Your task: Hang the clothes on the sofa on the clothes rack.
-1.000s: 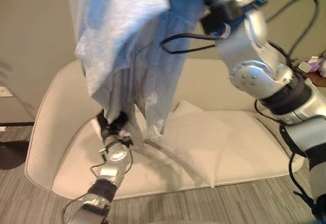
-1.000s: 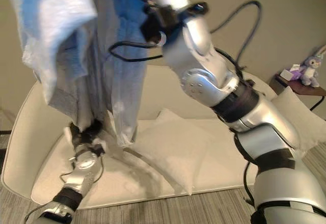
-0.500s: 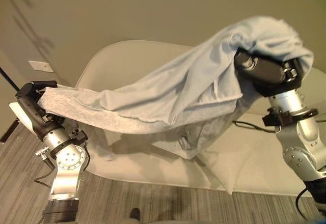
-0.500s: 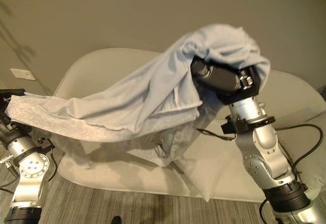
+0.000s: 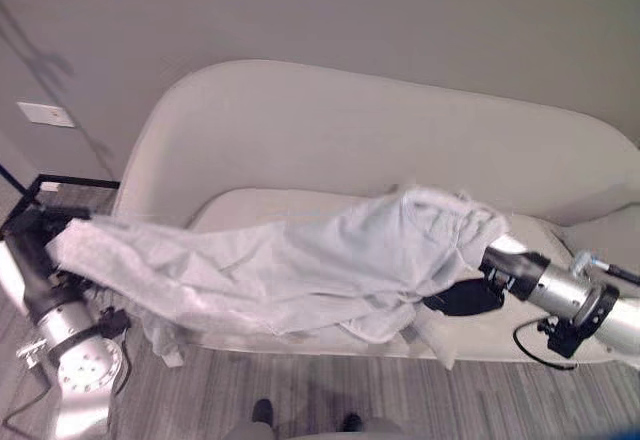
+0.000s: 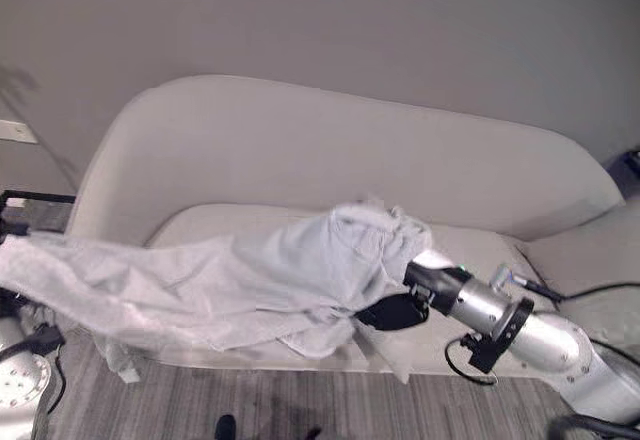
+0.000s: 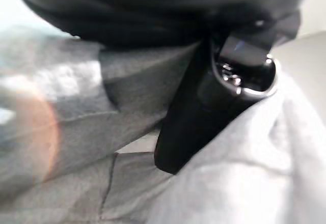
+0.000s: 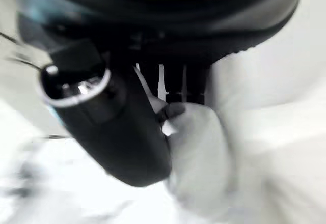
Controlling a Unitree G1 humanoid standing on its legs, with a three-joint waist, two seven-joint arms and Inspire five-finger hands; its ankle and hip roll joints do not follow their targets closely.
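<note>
A pale grey garment (image 5: 300, 265) is stretched low in front of the beige sofa (image 5: 330, 130), sagging between both hands. My left hand (image 5: 28, 232) holds its left end at the far left. In the left wrist view the thumb (image 7: 204, 112) presses into the grey cloth (image 7: 244, 173). My right hand (image 5: 462, 298) is under the garment's bunched right end, just above the sofa seat. In the right wrist view its fingers curl round a wad of the cloth (image 8: 198, 152) beside the thumb (image 8: 112, 132).
A white pillow (image 6: 390, 355) lies on the seat beneath the garment's right end. A second cushion (image 6: 590, 260) sits at the sofa's right end. A thin black frame (image 5: 70, 180) stands left of the sofa, below a wall socket (image 5: 40, 113). Striped grey carpet (image 5: 300, 400) lies in front.
The camera view has shifted. My right arm has come down from a raised hold, and the garment now hangs low and stretched sideways over the seat's front.
</note>
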